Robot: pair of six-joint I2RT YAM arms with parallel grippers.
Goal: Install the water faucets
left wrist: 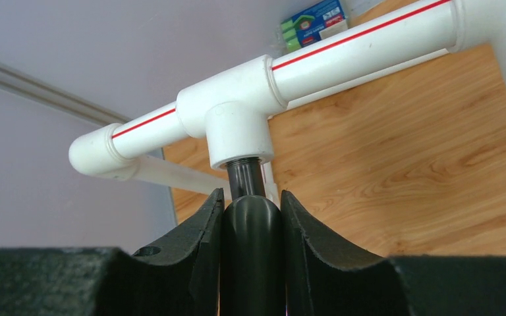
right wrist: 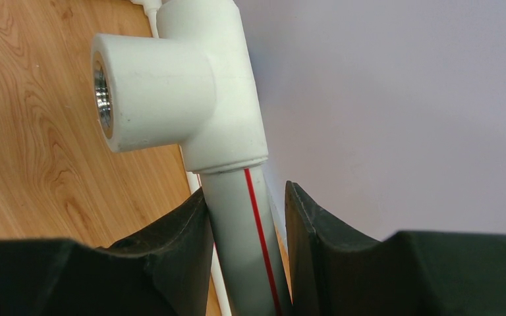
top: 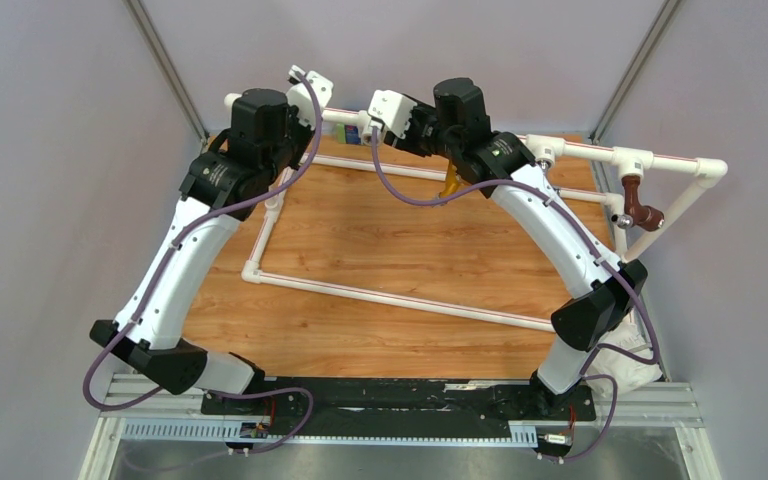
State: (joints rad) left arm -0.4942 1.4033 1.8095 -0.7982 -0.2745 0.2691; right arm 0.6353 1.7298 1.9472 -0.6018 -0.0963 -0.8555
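The black faucet (left wrist: 250, 257) is sitting lengthwise between the left gripper's (left wrist: 252, 196) jaws, pinched on both sides of its glossy, rounded body. Its narrower threaded neck is entering the open socket of the white tee fitting (left wrist: 234, 122).

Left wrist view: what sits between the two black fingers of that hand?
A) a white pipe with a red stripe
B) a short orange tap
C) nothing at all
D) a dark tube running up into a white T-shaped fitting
D: the left hand has its fingers pressed on both sides of the dark faucet, whose threaded tip enters the white tee fitting.
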